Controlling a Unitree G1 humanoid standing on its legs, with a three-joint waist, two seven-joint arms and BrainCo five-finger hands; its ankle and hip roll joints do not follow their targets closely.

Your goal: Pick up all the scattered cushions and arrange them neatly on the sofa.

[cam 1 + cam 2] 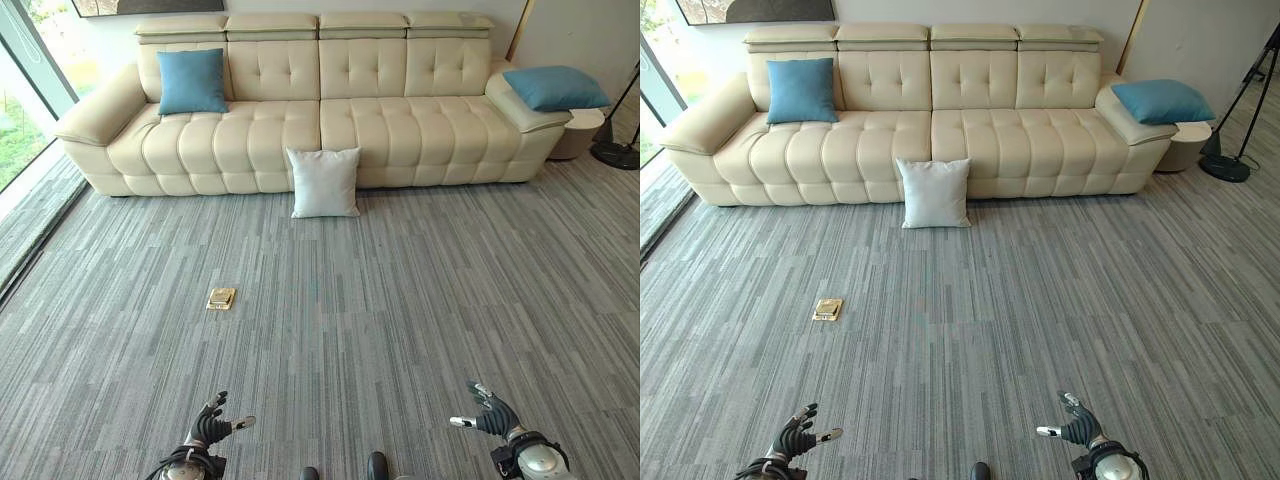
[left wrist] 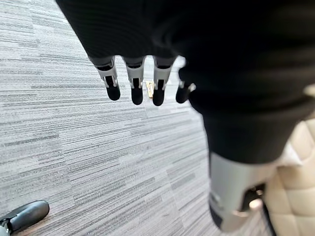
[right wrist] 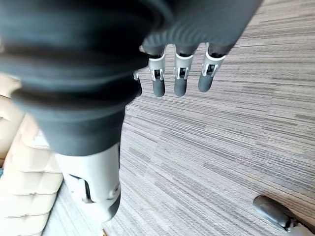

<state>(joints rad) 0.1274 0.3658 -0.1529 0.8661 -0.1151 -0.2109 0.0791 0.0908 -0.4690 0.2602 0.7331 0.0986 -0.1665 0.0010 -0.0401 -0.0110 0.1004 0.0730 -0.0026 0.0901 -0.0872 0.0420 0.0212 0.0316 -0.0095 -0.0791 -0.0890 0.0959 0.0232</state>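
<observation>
A cream tufted sofa [image 1: 390, 130] stands across the far side of the room. A white cushion [image 1: 323, 182] leans upright on the carpet against the sofa's front, near the middle. One blue cushion [image 1: 192, 81] rests against the backrest at the sofa's left end. Another blue cushion [image 1: 554, 87] lies on the right armrest. My left hand [image 1: 208, 427] and right hand [image 1: 492, 414] hang low over the carpet, far from the sofa, both open with relaxed fingers [image 2: 135, 86] and holding nothing.
A small brass floor plate [image 1: 221, 298] sits in the grey striped carpet left of centre. A round side table [image 1: 580, 132] and a black lamp stand [image 1: 620, 150] are beside the sofa's right end. A window wall runs along the left.
</observation>
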